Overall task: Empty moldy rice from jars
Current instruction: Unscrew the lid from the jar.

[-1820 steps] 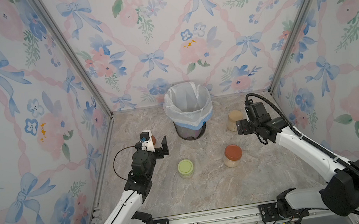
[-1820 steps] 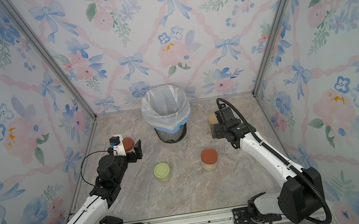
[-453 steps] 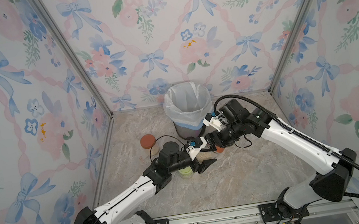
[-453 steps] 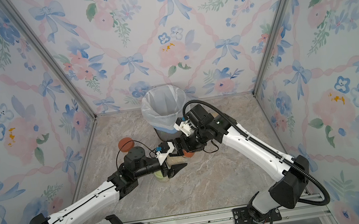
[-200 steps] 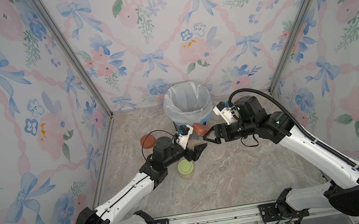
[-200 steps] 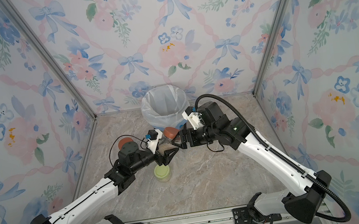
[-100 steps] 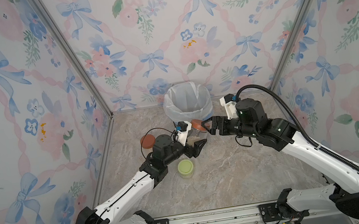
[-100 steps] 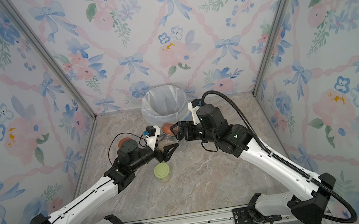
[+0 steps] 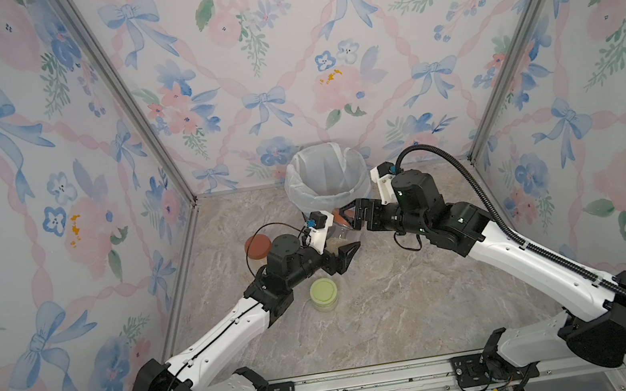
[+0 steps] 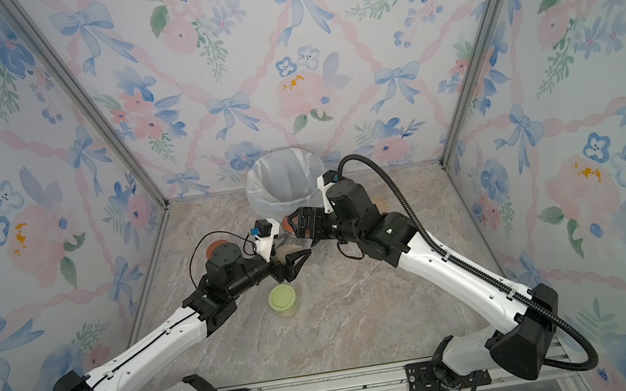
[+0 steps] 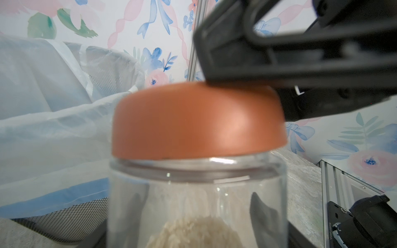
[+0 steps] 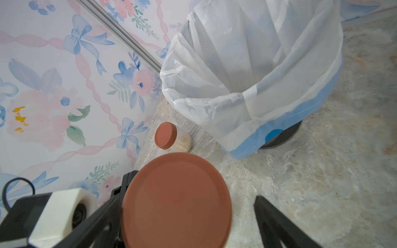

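Rust-red lid (image 11: 197, 120) blurred, jar (image 11: 193, 189) base cropped

At frame centre the left gripper (image 9: 340, 243) holds a jar (image 9: 342, 233) before the bin (image 9: 325, 178), the right gripper (image 9: 349, 219) at its red lid (image 9: 340, 222), a green-lidded jar (image 9: 323, 292) below.

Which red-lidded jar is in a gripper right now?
The jar beside the bin, held by the left gripper, the open right gripper around its lid; the other red-lidded jar stands alone on the table.

White-shelled arms (image 9: 522, 257) with black joints (image 9: 414, 194)
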